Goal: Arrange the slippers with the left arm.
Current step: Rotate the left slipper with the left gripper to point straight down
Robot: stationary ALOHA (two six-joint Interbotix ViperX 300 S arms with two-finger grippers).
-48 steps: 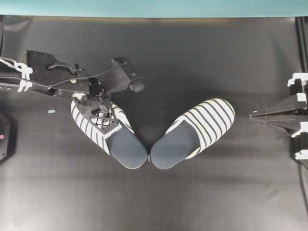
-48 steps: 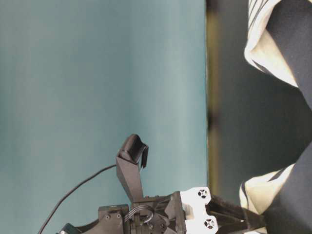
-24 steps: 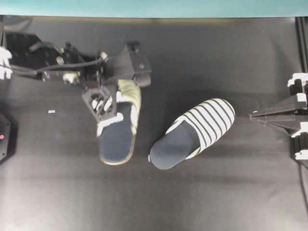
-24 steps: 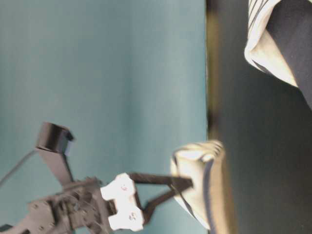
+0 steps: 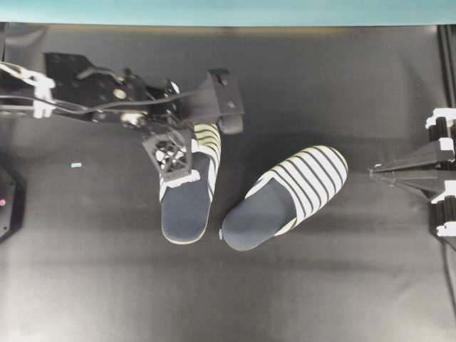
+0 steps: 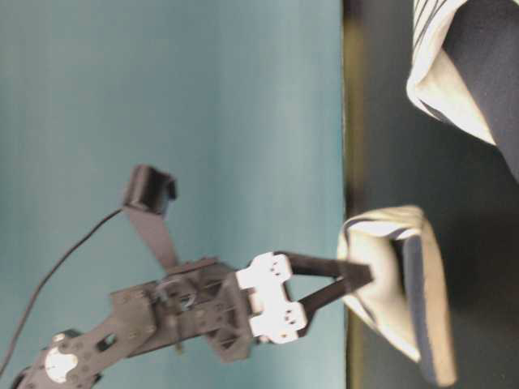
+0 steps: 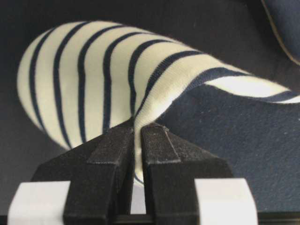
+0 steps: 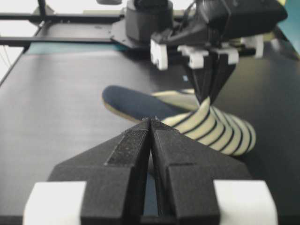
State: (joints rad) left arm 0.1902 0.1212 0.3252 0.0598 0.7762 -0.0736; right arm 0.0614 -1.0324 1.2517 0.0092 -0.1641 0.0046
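My left gripper (image 5: pixel 176 162) is shut on the striped toe cover's edge of one slipper (image 5: pixel 184 206). It holds that slipper tilted, navy heel pointing to the front. The left wrist view shows the pads (image 7: pixel 154 140) pinching the pale-yellow fabric of the slipper (image 7: pixel 93 79). From table level the gripper (image 6: pixel 357 279) grips the slipper (image 6: pixel 397 316) at the table's edge. The second slipper (image 5: pixel 285 198) lies flat and diagonal to the right, close beside the held one. My right gripper (image 5: pixel 373 171) is shut and empty, far right; it shows closed in the right wrist view (image 8: pixel 151 121).
A small pale scrap (image 5: pixel 76 165) lies on the black mat at left. A black device (image 5: pixel 6 203) sits at the left edge. A teal wall (image 5: pixel 228 11) runs along the back. The right arm's gripper shows at the right edge.
The left gripper lifted the slipper off the mat, turned it from diagonal to heel-front, then carried it right toward the second slipper. The right arm has not moved.
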